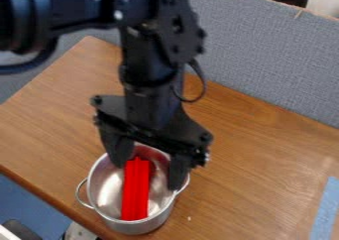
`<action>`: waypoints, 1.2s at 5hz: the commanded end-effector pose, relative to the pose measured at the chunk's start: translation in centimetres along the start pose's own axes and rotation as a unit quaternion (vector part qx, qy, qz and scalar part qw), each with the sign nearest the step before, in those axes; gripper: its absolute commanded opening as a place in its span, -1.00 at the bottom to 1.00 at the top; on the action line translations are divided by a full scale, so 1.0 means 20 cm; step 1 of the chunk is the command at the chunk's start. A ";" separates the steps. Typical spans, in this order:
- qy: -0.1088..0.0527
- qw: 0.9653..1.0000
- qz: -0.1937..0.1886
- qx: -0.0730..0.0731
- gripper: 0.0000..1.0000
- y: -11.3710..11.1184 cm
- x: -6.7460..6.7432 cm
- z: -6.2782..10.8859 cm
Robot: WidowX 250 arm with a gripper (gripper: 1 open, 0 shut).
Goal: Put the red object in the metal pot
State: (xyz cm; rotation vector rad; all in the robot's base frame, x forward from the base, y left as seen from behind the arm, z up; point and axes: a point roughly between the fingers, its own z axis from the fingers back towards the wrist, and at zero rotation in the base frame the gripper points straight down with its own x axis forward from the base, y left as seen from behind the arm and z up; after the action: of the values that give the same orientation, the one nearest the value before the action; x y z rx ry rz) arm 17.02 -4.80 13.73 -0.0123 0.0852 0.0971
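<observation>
My end effector (153, 165) is spread over the metal pot (97, 189); the red block (135, 191) lies inside. It looks light, stiff and smooth; any regrip should pinch its long sides near the middle.

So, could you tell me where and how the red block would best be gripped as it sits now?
I'd pinch the red block across its narrow width, near the upper end, coming from above: it lies long and flat-sided inside the metal pot, whose walls likely hinder a sideways approach.
</observation>
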 end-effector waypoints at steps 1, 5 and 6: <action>-0.005 0.993 0.115 -0.001 1.00 0.06 0.05 -0.11; -0.008 0.962 0.270 -0.022 1.00 0.02 0.07 -0.21; -0.003 0.946 0.322 -0.019 1.00 -0.12 0.03 -0.03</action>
State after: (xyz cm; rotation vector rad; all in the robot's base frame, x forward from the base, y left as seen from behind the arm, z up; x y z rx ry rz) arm 17.59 -6.83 12.34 -0.0057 0.1000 0.7605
